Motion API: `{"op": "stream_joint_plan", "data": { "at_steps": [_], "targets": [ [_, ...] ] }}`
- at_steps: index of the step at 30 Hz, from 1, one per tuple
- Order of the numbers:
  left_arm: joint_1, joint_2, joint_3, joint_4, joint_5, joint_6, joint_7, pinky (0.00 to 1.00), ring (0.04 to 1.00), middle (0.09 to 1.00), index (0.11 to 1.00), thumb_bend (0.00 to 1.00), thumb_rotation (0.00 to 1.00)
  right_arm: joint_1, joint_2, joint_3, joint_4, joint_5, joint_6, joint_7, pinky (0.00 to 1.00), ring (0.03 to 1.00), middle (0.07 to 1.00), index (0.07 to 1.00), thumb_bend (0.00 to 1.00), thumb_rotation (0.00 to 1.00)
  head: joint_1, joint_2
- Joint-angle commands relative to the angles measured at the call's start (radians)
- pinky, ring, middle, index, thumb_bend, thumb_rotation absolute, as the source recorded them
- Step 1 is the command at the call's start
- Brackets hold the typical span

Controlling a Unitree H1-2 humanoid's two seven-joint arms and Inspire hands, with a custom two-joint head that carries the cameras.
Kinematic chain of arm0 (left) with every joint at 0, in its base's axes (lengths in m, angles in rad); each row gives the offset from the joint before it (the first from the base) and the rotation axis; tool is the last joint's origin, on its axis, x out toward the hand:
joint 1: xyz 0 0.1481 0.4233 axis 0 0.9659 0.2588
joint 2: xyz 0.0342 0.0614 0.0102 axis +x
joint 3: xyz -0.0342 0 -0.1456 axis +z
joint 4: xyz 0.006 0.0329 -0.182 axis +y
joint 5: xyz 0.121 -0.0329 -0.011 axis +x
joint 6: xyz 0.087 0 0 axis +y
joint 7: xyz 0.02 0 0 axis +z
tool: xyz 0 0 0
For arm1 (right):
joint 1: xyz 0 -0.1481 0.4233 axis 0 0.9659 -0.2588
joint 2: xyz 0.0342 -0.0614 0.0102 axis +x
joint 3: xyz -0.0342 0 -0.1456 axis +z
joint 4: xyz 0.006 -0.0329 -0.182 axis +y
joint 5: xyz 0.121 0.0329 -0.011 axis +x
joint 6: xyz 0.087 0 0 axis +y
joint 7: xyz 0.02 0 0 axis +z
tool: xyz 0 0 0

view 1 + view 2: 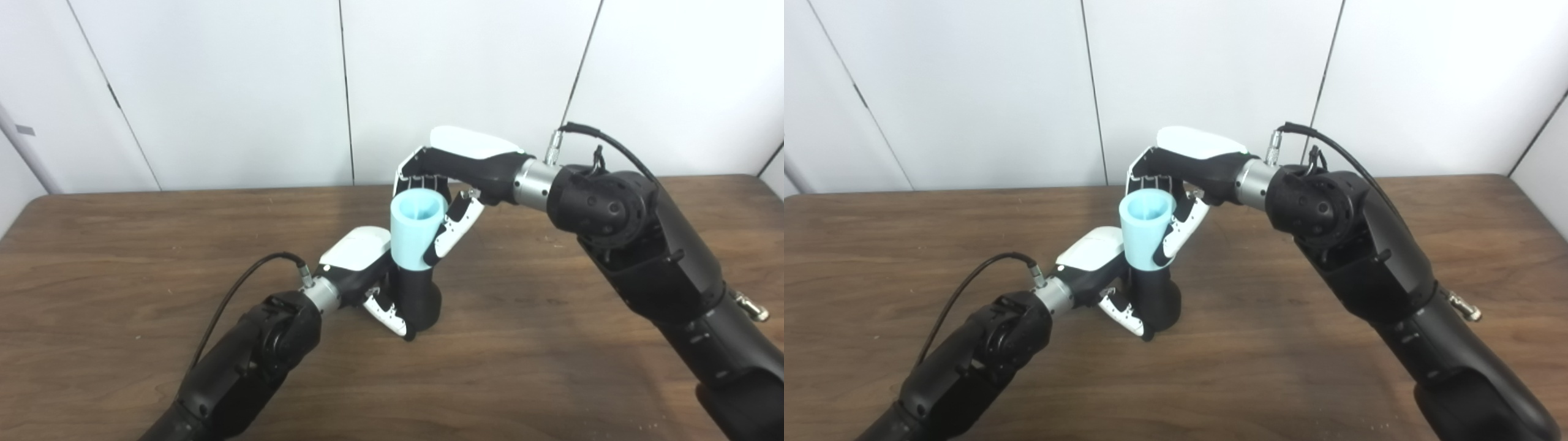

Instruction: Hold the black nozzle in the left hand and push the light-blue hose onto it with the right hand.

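Observation:
The black nozzle (420, 299) stands upright on the brown table (122, 257), near its middle. My left hand (367, 272) is shut on the black nozzle from the left, with black-tipped fingers wrapped around its lower part. The light-blue hose (414, 228), a short open-topped tube, sits on top of the nozzle, its lower end over the nozzle's upper end. My right hand (450, 184) comes from the right and above and is shut on the light-blue hose, fingers behind it and thumb along its right side.
White wall panels (245, 86) rise just behind the table's far edge. A black cable (239, 294) loops up from my left wrist, and another arcs over the right forearm (649, 245), which spans the right side of the table.

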Motion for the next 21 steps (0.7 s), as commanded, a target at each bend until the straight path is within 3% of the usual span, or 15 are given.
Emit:
{"op": "stream_joint_plan", "data": {
  "at_steps": [1, 11, 21],
  "targets": [
    [0.047, 0.010, -0.050, 0.027, 0.050, 0.017, -0.084, 0.49, 0.539, 0.484, 0.485, 0.53, 0.00, -0.019, -0.021, 0.011, 0.013, -0.019, -0.020, 0.013, 0.38, 0.440, 0.479, 0.506, 0.50, 0.00, 0.003, 0.006],
    [0.055, 0.014, -0.045, 0.021, 0.053, 0.017, -0.081, 0.47, 0.509, 0.457, 0.494, 0.53, 0.00, -0.002, -0.064, 0.015, 0.005, -0.026, -0.020, 0.038, 0.38, 0.427, 0.453, 0.523, 0.50, 0.00, -0.003, 0.014],
    [0.060, 0.019, -0.038, 0.005, 0.039, 0.016, -0.095, 0.49, 0.525, 0.468, 0.490, 0.53, 0.00, 0.021, -0.043, 0.001, 0.009, -0.049, -0.014, 0.005, 0.37, 0.447, 0.470, 0.503, 0.50, 0.00, -0.008, 0.018]
  ]
}}
